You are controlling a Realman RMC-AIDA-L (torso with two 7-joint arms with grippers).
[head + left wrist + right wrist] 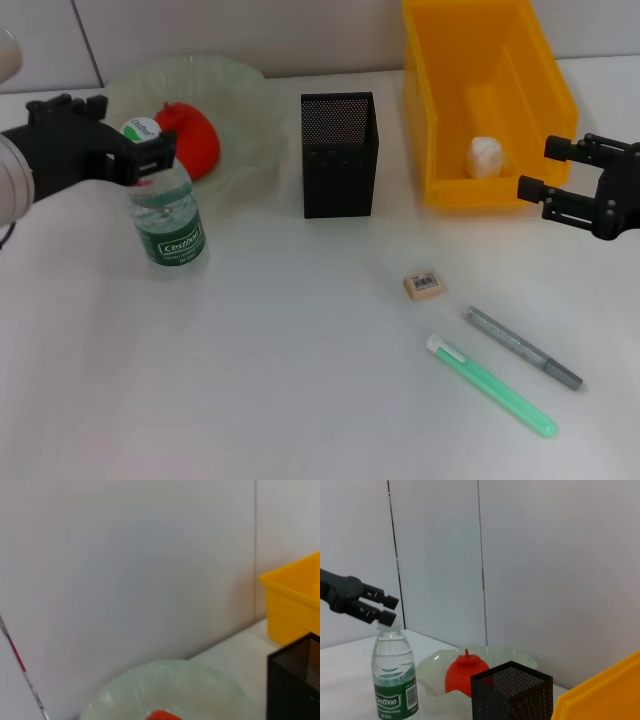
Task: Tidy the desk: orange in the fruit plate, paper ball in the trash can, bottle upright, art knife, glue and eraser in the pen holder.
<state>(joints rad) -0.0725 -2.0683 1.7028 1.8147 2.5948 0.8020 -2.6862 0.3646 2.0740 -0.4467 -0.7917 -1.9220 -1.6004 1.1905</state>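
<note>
One upright bottle (167, 215), "Cestbon" on its label, left hand (150, 160) around cap.

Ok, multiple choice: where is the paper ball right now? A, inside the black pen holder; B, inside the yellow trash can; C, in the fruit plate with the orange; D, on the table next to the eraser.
B: the head view shows the white paper ball lying on the floor of the yellow trash can, while the eraser sits alone on the table and only the orange is in the fruit plate.
</note>
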